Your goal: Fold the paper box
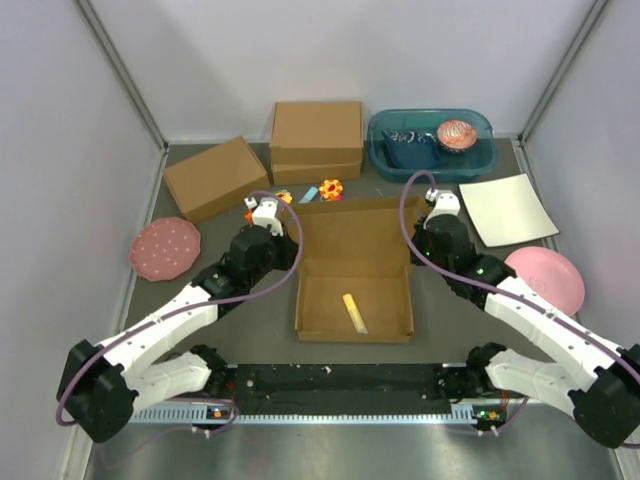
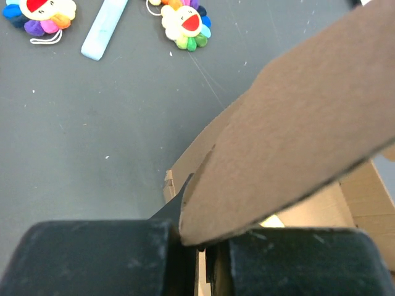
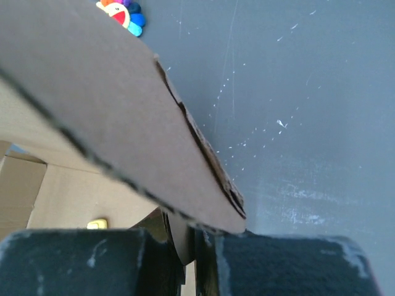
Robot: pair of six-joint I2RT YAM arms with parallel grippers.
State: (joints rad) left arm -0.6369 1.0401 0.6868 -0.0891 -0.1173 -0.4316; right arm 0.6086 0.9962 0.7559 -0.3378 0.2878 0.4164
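Light: bright, even, diffuse, from above; white walls (image 1: pixel 60 120) washed pale.
Shadows: soft and faint under the arms.
Glare: dull sheen on the metal table edge (image 1: pixel 330 450).
Focus: overhead view sharp; wrist views soften the near paper box (image 2: pixel 296 117) flap and black fingers (image 2: pixel 92 259).

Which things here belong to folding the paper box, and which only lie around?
For the job: paper box; left gripper and right gripper, each shut on a flap.
Lying about: angled brown box, taller brown box, teal bin, left pink plate, right pink plate, white square plate, flower toys.

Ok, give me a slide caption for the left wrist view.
The left gripper pinches the paper box flap, flower toys beyond.
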